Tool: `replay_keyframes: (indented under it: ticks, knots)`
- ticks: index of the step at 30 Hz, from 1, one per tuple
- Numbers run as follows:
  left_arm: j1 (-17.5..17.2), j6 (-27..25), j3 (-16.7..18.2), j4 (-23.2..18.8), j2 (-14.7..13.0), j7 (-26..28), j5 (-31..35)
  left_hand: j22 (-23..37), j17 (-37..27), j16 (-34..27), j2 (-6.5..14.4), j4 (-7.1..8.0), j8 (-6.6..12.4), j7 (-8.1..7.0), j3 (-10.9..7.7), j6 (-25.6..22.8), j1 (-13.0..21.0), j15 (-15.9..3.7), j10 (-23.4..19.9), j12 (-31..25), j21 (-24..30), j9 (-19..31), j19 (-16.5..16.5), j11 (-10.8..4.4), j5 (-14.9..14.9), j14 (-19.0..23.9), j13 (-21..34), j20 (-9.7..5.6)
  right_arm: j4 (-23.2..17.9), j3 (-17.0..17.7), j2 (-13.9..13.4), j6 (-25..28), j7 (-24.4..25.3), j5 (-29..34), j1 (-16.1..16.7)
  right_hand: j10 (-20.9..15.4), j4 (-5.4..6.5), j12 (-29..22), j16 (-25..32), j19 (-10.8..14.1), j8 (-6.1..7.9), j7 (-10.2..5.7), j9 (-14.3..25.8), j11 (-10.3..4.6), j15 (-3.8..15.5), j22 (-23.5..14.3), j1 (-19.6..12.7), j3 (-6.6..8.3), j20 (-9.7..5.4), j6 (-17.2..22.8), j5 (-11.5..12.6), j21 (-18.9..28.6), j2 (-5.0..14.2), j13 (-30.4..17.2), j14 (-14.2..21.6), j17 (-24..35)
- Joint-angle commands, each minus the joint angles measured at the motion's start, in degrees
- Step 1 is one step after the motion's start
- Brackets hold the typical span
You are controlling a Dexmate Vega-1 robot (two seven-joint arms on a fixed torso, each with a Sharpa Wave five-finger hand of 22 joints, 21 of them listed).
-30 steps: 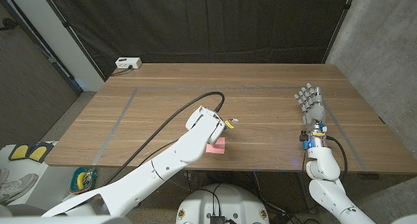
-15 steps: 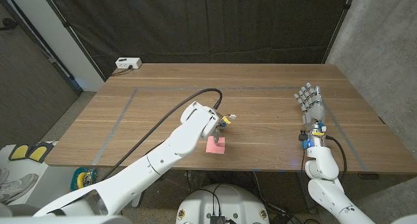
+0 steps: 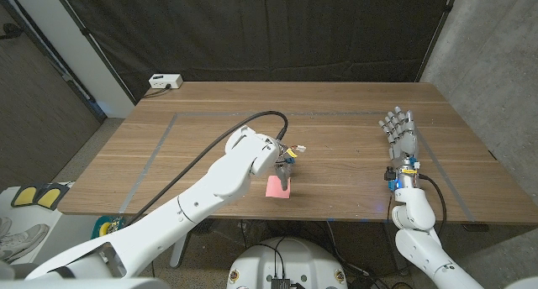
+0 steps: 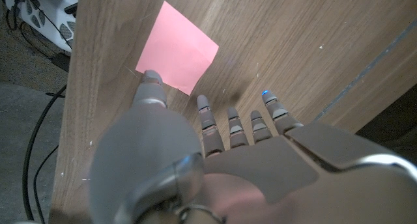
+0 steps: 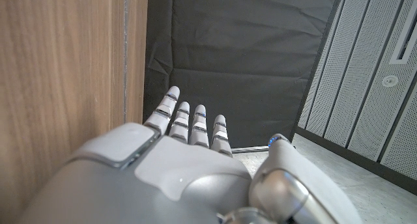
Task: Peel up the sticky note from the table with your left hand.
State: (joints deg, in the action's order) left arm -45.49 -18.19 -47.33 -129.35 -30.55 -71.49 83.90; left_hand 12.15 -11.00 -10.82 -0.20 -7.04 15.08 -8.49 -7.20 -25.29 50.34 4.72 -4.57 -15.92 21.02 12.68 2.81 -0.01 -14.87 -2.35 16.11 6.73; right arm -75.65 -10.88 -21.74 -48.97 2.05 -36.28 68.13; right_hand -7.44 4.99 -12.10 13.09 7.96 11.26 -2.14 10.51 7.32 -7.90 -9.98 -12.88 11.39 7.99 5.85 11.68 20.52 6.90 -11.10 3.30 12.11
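Observation:
A pink square sticky note [image 3: 277,187] [image 4: 177,56] lies flat on the wooden table [image 3: 336,112], close to the front edge. My left hand [image 3: 284,167] [image 4: 215,139] hovers just behind it, fingers spread and pointing down at the wood. In the left wrist view its thumb tip [image 4: 151,79] touches one edge of the note, and nothing is held. Far to the right, my right hand [image 3: 400,129] [image 5: 189,165] stands upright with its fingers straight and apart, holding nothing.
A white power box [image 3: 165,81] sits at the table's back left corner. Grey tape lines [image 3: 155,150] mark a rectangle on the wood. A black cable [image 3: 218,146] runs along my left arm. The table's front edge [image 3: 319,218] lies just below the note.
My left wrist has shifted a little and the hand has turned slightly beside the note. The note and the right hand have not moved.

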Motion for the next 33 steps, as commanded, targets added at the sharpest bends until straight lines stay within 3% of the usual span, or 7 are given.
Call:
replay_keyframes:
  ticks: [1,4,10,16,21,29,33]
  knots:
    - [-1.4,0.5,-0.8,-1.8,1.3,-1.6,11.9,0.3,-0.1,0.0,0.3,-0.52,0.92,0.46,-0.11,-1.3,1.1,0.71,0.4,0.0,0.4,0.2,0.0,-0.05,-0.4,0.0,0.2,0.36,0.3,0.4,0.5,0.0,-0.3,-0.4,0.1,-0.2,0.17,0.0,0.2,0.2,0.09,0.0,0.1,0.0,-0.14,-0.3,0.6,0.31,-0.11,0.4,0.1,-0.4,-0.21,-0.3,0.3,0.2]
    - [-1.4,1.5,-0.1,-0.8,2.1,-2.9,10.9,0.3,-0.1,0.0,0.3,-0.58,1.97,1.55,-0.05,-3.8,1.3,0.69,-0.3,-0.4,0.6,0.2,0.2,-0.19,-0.3,0.1,0.2,0.3,0.0,0.5,0.5,-0.1,0.5,0.6,0.2,-0.2,0.19,0.0,0.2,0.2,0.04,0.05,0.1,0.0,-0.18,-0.3,0.6,0.28,-0.1,0.3,0.1,-0.4,-0.24,-0.3,0.3,0.2]
    - [-1.1,2.5,0.4,0.9,3.2,-4.9,10.0,0.3,-0.1,-0.2,0.2,-0.47,3.27,2.37,0.22,-6.8,1.3,0.5,-1.0,-0.7,0.8,0.3,0.4,-0.45,-0.2,0.6,0.2,0.32,-0.4,0.4,0.4,-0.1,1.6,1.5,0.3,-0.2,0.22,0.1,0.2,0.2,-0.03,0.03,0.1,0.11,-0.13,-0.3,0.7,0.23,-0.11,0.2,0.1,-0.5,-0.32,-0.3,0.3,0.2]
    - [-0.9,2.3,-0.6,2.6,3.9,-6.2,13.1,0.3,-0.1,-0.7,0.0,-0.43,3.96,3.48,0.49,-8.3,1.3,-0.11,-2.3,-1.2,1.1,0.4,0.8,-0.72,-0.2,2.2,0.2,0.31,-0.7,0.3,0.2,-0.4,2.6,2.3,0.5,-0.2,0.24,0.1,0.1,0.2,-0.05,-0.02,0.1,0.07,-0.16,-0.4,0.8,0.2,-0.09,0.2,0.2,-0.5,-0.37,-0.3,0.3,0.2]
    - [-0.9,2.2,-1.3,4.1,4.4,-6.1,15.2,0.3,-0.2,-0.4,-0.1,-0.29,3.46,3.03,0.73,-6.8,1.1,0.04,-1.6,-1.0,1.0,0.5,0.4,-0.48,-0.2,1.7,0.2,0.32,-1.0,0.3,0.0,-1.0,3.4,2.6,0.8,-0.2,0.25,0.1,0.1,0.3,-0.06,-0.08,0.1,0.03,-0.16,-0.4,0.9,0.17,-0.08,0.2,0.2,-0.6,-0.43,-0.3,0.4,0.2]
    - [-0.5,2.6,-1.3,5.4,4.7,-5.7,12.8,0.3,-0.2,-0.3,0.0,-0.04,3.14,3.06,0.93,-6.2,0.8,0.11,-1.3,-0.9,1.1,0.4,0.3,-0.29,-0.1,1.5,0.2,0.35,-1.0,-0.2,-0.5,-1.9,3.7,2.8,0.9,-0.2,0.26,0.1,0.1,0.3,-0.08,-0.08,0.1,-0.03,-0.16,-0.4,1.0,0.15,-0.08,0.2,0.2,-0.7,-0.48,-0.3,0.4,0.2]
    - [-0.2,2.8,-1.2,5.8,4.6,-5.2,10.7,0.3,-0.3,-0.2,0.0,0.18,2.12,2.12,1.16,-4.1,0.4,0.08,-1.1,-0.9,1.1,0.3,0.2,-0.26,-0.1,1.2,0.2,0.37,-1.0,-0.3,-0.6,-2.3,4.0,2.8,1.1,-0.3,0.26,0.1,0.1,0.4,-0.08,-0.09,0.1,0.0,-0.16,-0.4,1.0,0.14,-0.02,0.2,0.2,-0.7,-0.51,-0.3,0.5,0.2]
